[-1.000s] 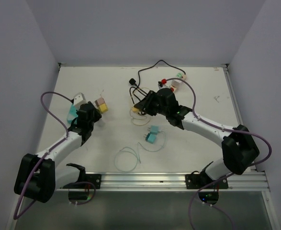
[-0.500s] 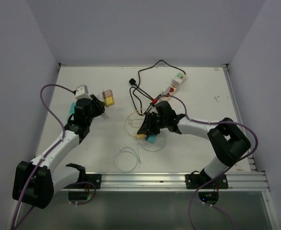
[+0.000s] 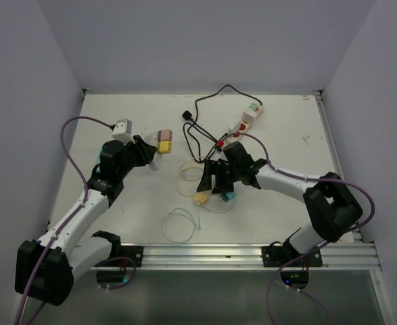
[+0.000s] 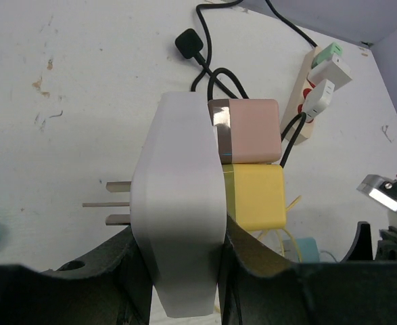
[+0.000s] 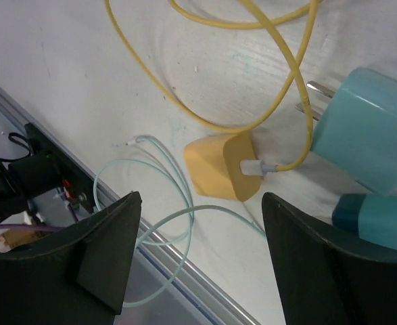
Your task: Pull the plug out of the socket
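My left gripper (image 4: 181, 237) is shut on a white socket adapter (image 4: 181, 203) and holds it above the table, its metal prongs pointing left. A pink cube plug (image 4: 249, 132) and a yellow cube plug (image 4: 255, 196) sit in its right face. In the top view the left gripper (image 3: 144, 153) carries the pink plug (image 3: 164, 135) and the yellow plug (image 3: 164, 145) left of centre. My right gripper (image 5: 201, 203) is open and empty, low over a yellow charger (image 5: 222, 166) with a yellow cable that lies on the table. In the top view the right gripper (image 3: 210, 183) is just above that charger (image 3: 199, 198).
A teal plug (image 5: 367, 128) lies right beside the yellow charger, also in the top view (image 3: 226, 196). A white power strip (image 3: 247, 118) with plugs and a black cable (image 3: 205, 101) lies at the back. A pale teal cable loop (image 3: 181, 223) lies near the front rail (image 3: 205, 254).
My left arm raised the adapter and carried it right. My right gripper moved from the table's middle toward the front, and the yellow charger now lies free on the table under its open jaws.
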Tool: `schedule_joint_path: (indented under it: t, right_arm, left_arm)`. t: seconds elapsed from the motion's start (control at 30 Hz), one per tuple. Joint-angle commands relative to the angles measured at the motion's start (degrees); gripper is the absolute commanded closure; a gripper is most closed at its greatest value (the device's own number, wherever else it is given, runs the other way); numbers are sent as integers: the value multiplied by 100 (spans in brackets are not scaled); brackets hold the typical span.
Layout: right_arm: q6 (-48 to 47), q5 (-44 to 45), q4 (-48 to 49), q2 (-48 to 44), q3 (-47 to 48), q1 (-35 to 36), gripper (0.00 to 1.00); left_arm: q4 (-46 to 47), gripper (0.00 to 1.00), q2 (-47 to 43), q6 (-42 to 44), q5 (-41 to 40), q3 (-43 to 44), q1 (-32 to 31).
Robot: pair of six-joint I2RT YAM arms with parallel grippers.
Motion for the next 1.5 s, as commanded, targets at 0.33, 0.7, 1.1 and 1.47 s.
schedule_joint_path:
  t: [0.33, 0.7, 1.1, 1.47]
  right_arm:
    - [518, 1665, 679, -1133, 1039, -10, 17]
    - [1213, 1568, 1506, 228, 2015, 403, 18]
    - [1354, 1471, 1743, 932, 2543, 755, 35]
    - [1319, 1515, 1560, 704, 2262, 746, 100]
  left_arm:
    - [111, 100, -416, 131, 484, 120, -46]
    - [190, 100, -584, -142, 510, 147, -231]
    - [217, 100, -575, -160, 387, 138, -345]
    - [15, 100, -575, -213, -798, -20, -345]
